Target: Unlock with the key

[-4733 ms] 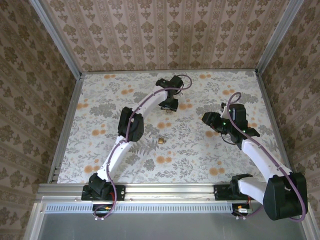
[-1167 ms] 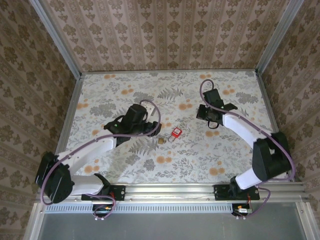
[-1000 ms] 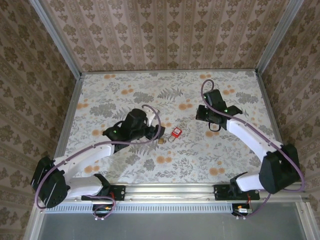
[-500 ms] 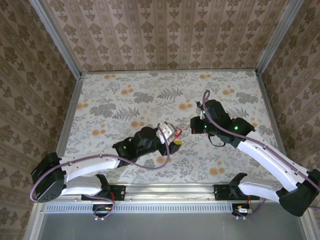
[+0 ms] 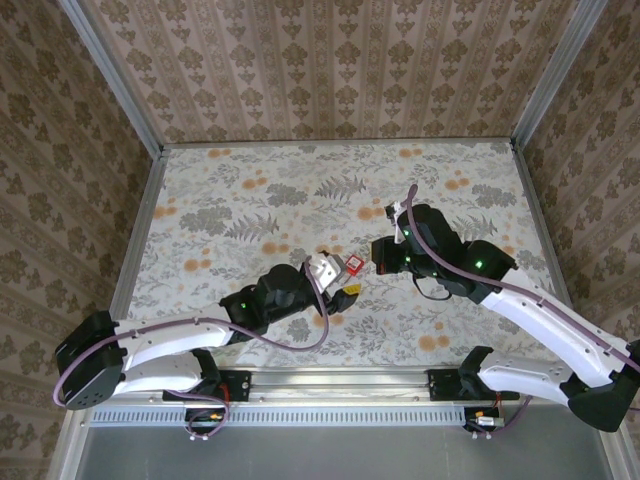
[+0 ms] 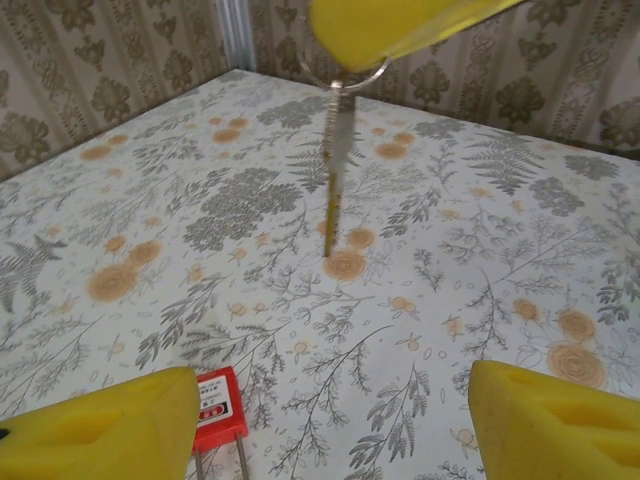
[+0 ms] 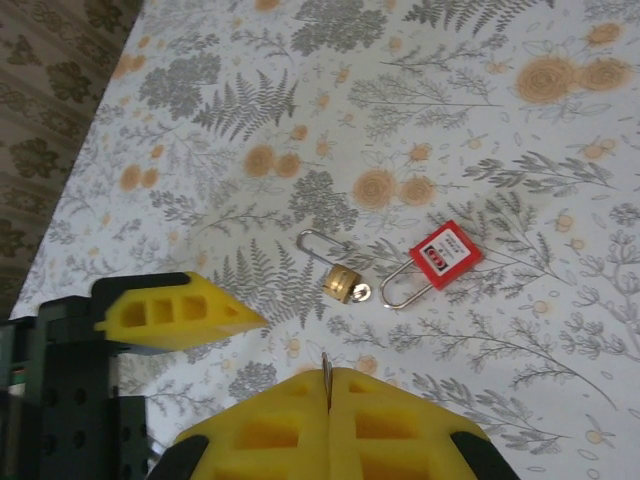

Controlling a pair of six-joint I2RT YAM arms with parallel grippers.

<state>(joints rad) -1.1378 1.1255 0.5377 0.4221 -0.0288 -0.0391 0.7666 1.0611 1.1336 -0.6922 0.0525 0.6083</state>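
The right tool [image 7: 330, 400] is closed on the key [image 6: 335, 170], which hangs blade-down from its pads above the desk [image 5: 220, 200]; the left tool [image 6: 332, 400] stands open, holding nothing; a red padlock [image 7: 445, 255] and a brass padlock [image 7: 345, 285] lie just beside each other on the desk, near both tools; the red one lies close by the left tool's finger [image 6: 100, 435].

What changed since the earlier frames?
Left gripper pulled back from the far side, fingers open, to hover by the padlocks. A red padlock now lies beside the brass padlock. Right gripper swung left toward them. Right fingers now shut on the key. Unchanged: brass padlock's place.
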